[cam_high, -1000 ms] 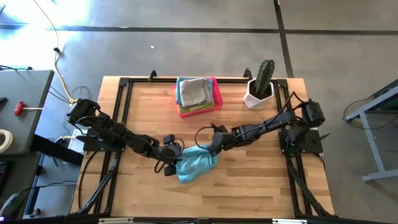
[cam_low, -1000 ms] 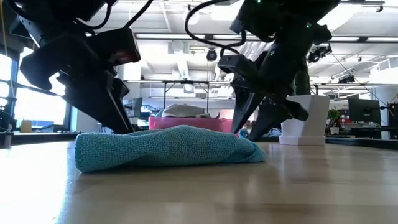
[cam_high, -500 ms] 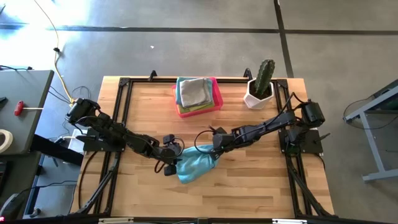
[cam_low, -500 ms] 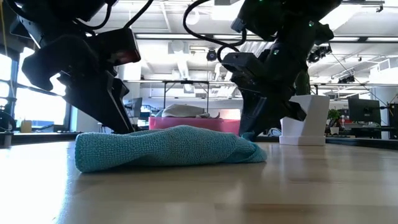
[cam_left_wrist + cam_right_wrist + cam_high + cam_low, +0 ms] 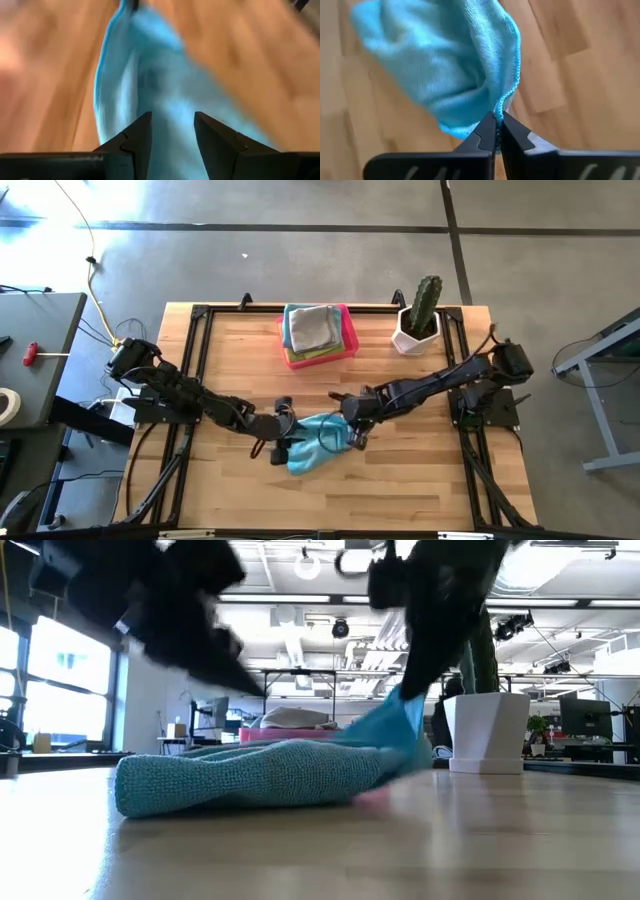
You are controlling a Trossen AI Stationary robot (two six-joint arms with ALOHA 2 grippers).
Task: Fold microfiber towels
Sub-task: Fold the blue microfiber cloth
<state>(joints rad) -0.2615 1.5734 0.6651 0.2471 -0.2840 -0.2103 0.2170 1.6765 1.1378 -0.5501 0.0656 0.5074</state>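
High view: teal towel (image 5: 315, 444) bunched mid-table, its stitched edge lifted.
Right gripper (image 5: 496, 131) pinches that hem tight; left gripper (image 5: 171, 141) sits fingers apart over the cloth. No readable writing.

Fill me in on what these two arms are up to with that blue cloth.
They are folding a teal towel near the middle of the table. The right gripper is shut on the towel's hemmed edge and holds that side raised off the wood. The left gripper is at the towel's other side, fingers apart over the cloth. More towels sit stacked on the pink tray at the far edge, beside a potted cactus.
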